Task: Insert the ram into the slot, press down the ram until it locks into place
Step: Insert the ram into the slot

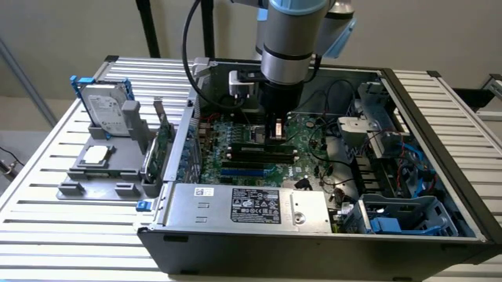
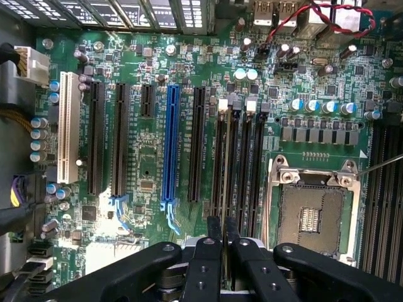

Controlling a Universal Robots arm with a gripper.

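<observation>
My gripper hangs low inside the open computer case, over the motherboard's black memory slots. In the wrist view its two black fingers stand close together, either side of a thin strip. That strip is the ram, seen edge-on and lined up with the slot that has a white end clip. The gripper looks shut on the ram's near end. Whether the ram is fully seated in the slot cannot be told.
Three like slots run parallel beside it. A blue connector slot, the bare processor socket and red-black cables surround them. Outside the case stand a grey fixture, a hard drive and a green expansion card.
</observation>
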